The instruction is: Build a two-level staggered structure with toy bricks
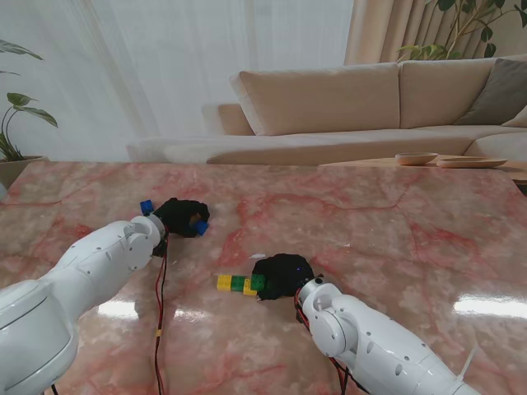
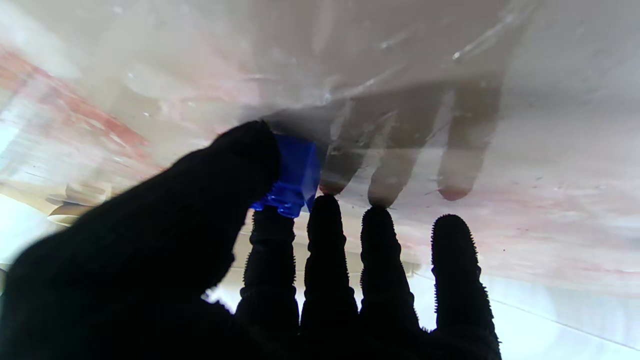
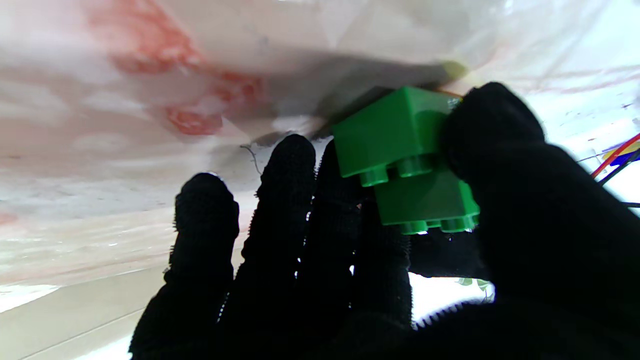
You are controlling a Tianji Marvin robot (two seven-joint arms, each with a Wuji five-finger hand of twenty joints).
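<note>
In the stand view a row of yellow brick [image 1: 224, 282] and green brick [image 1: 238, 283] lies on the marble table [image 1: 395, 239], running into my right hand [image 1: 282, 274]. The right wrist view shows two green bricks: a lower green brick [image 3: 395, 132] on the table and an upper green brick [image 3: 425, 200] stacked on it, offset. My right hand [image 3: 350, 260] is shut on the upper one, its thumb [image 3: 490, 125] against both. My left hand [image 1: 181, 216] pinches a blue brick [image 1: 200, 226] [image 2: 295, 175] between thumb and forefinger, just above the table. A second blue brick [image 1: 146, 206] lies beside that hand.
A beige sofa [image 1: 370, 99] stands beyond the table's far edge. Wooden dishes [image 1: 449, 160] sit on a side table at the far right. Red and black cables [image 1: 159, 304] hang along my left arm. Potted plants stand at the far left and right.
</note>
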